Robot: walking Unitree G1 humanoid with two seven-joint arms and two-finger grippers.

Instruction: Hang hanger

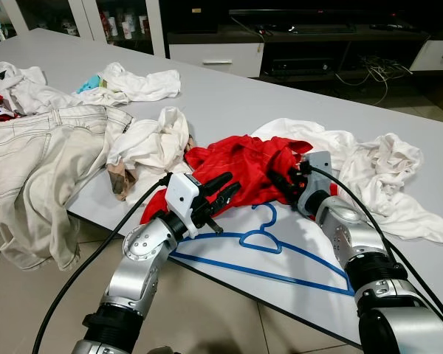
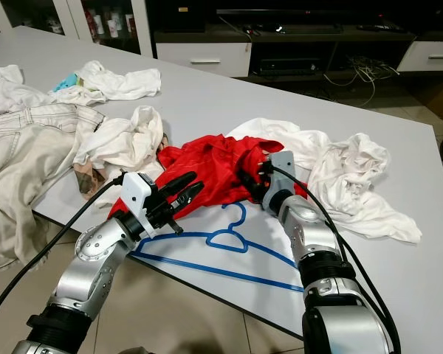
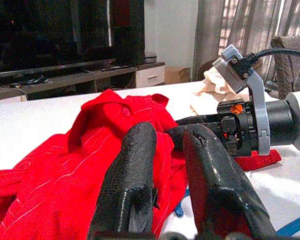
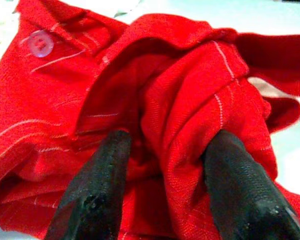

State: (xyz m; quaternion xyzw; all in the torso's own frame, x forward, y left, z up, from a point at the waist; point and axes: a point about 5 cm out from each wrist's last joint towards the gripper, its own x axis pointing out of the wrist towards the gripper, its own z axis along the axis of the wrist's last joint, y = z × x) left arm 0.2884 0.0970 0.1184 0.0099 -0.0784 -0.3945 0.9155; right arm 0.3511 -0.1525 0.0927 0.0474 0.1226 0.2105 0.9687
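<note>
Your right end effector [image 4: 165, 190] is spread wide around a fold of the red shirt [image 1: 240, 169], ready to pinch. Your left end effector [image 1: 220, 193] waits loose beside it, so the blue hanger [image 1: 269, 243] can go in.

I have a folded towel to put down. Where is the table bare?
Bare: the far table behind the red shirt, and the near corner beyond the blue hanger. Crowded: the left side under jeans and white clothes.
</note>
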